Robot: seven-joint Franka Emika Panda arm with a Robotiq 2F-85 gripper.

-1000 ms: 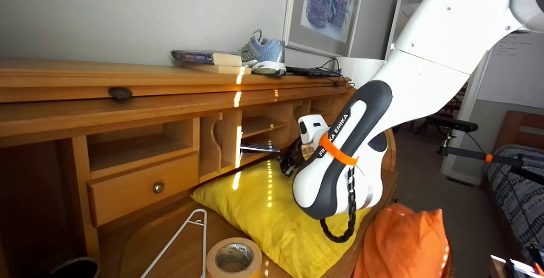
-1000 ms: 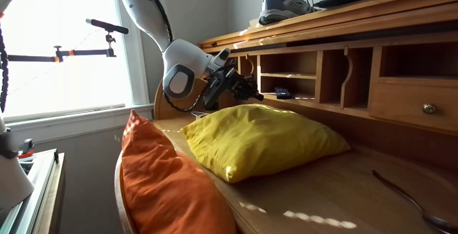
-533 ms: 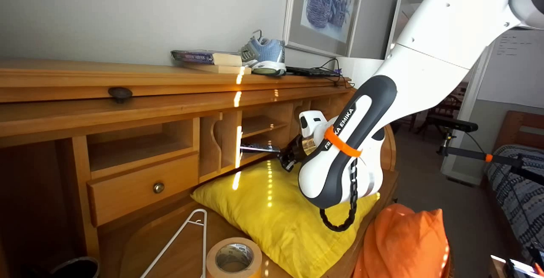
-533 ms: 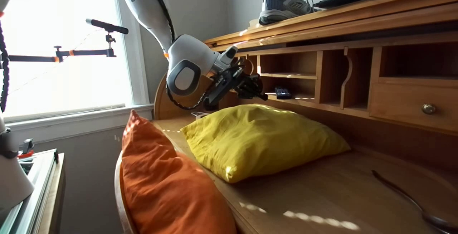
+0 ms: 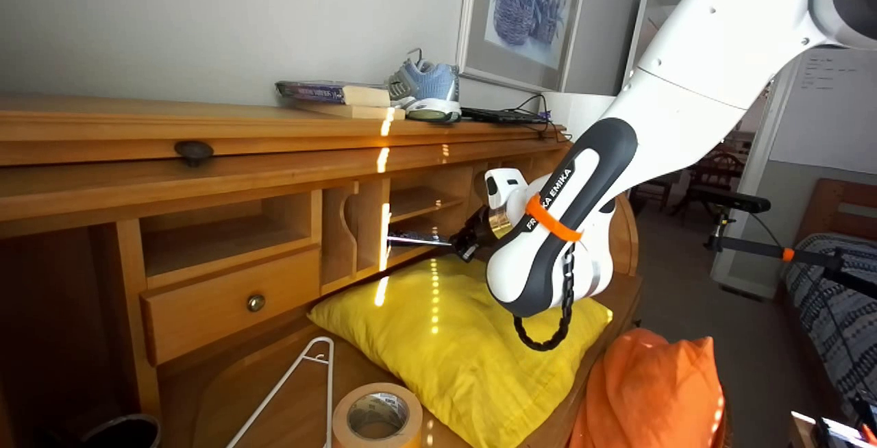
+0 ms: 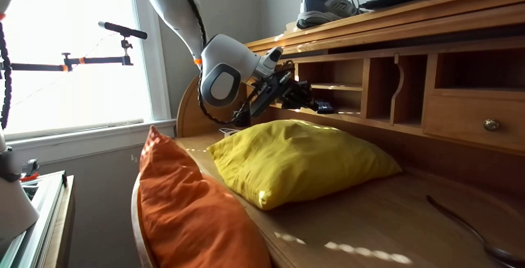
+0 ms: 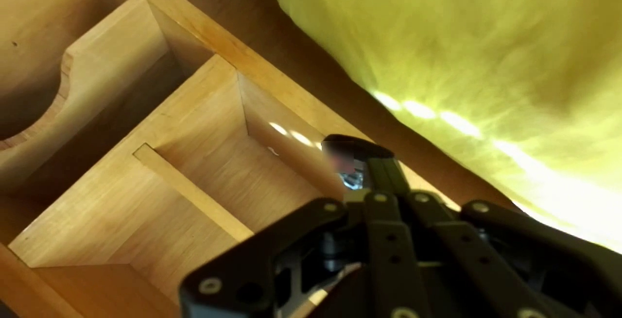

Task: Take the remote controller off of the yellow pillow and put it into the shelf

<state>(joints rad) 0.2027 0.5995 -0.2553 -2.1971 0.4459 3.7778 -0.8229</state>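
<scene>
Pale grey walls (image 5: 226, 30) close in a big honey-brown wooden desk (image 6: 369, 210), and along its back I see a light-wood shelf (image 6: 366, 91) of open pigeonholes. Across the desk stretches a white, black-trimmed robot arm (image 5: 692, 119), bent over a plump yellow cloth pillow (image 6: 303, 161). Beyond the pillow, one lower compartment (image 6: 348, 103) of the shelf, under a thin wooden ledge (image 6: 340, 87), is the spot that matters. At its mouth hangs the black two-fingered gripper (image 7: 388, 177), its fingers drawn together and, as far as I can make out, holding nothing. Just ahead of them lies the slim dark remote controller (image 5: 419, 240), mostly inside that compartment, its near end seeming to jut over the front lip (image 7: 291, 99); whether the fingertips touch it I can't tell. So the taking off the pillow is done, I'd say, and the placing nearly so. What's left looks like a short nudge to seat it fully, then backing the arm away.
</scene>
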